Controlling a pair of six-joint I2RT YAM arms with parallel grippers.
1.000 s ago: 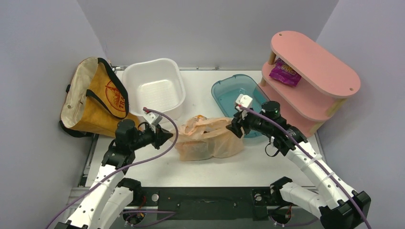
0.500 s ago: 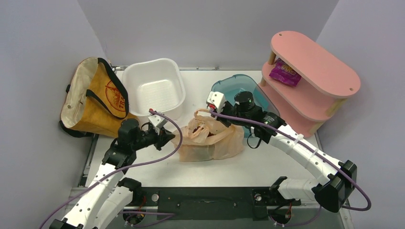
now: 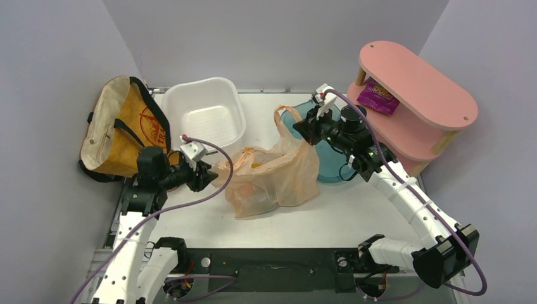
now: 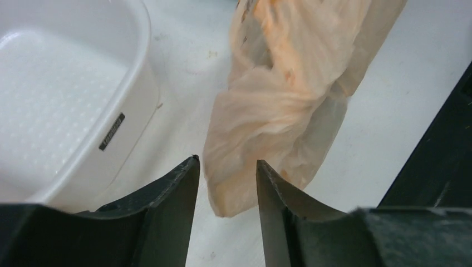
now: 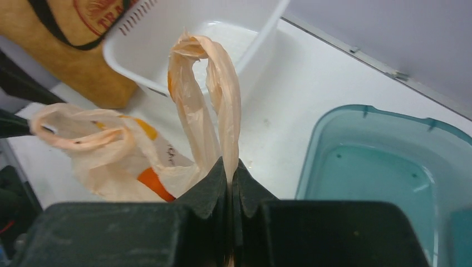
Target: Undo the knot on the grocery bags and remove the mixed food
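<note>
Translucent peach plastic bag [image 3: 278, 177] squeezed between white plastic tub [image 3: 202, 120] and teal plastic tub [image 5: 367, 178].
Right claw [image 5: 229, 169] pinches its loop handle [image 5: 231, 111]; the left claw [image 4: 227, 167] is not gripping.

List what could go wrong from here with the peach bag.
1. The right gripper is shut on one thin handle of the peach bag, stretched upward. It may tear or slip out.
2. The left gripper has its fingers apart with the plastic unclamped, so the bag may drag instead of opening.
3. The orange food sits high in the bag and could spill if it tilts.
</note>
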